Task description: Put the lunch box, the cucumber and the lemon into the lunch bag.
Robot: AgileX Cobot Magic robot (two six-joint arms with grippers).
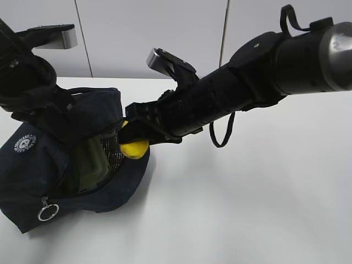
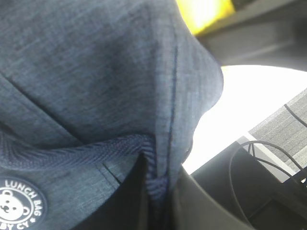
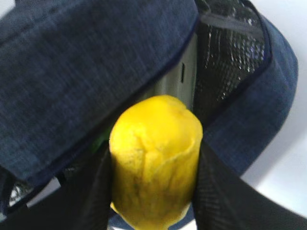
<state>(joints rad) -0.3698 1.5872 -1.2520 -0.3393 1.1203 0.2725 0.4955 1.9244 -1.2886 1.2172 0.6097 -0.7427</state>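
In the exterior view, the right hand (image 1: 133, 137) clasped the lemon (image 1: 135, 148) at the open mouth of the lunch bag (image 1: 25, 181) on the white bench (image 1: 247, 209), with the lunch box (image 1: 91, 162) inside. The left wrist view showed mostly navy fabric; that hand was shut. In the right wrist view, dark fingers (image 3: 216, 191) squeezed the lemon (image 3: 153, 158) above the silvery lining (image 3: 230, 52).

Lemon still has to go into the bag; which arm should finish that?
Right. The right gripper is shut on the lemon, poised at the lunch bag opening, with the lunch box already inside. The left arm is pressed against the bag's flap, apparently holding it open.
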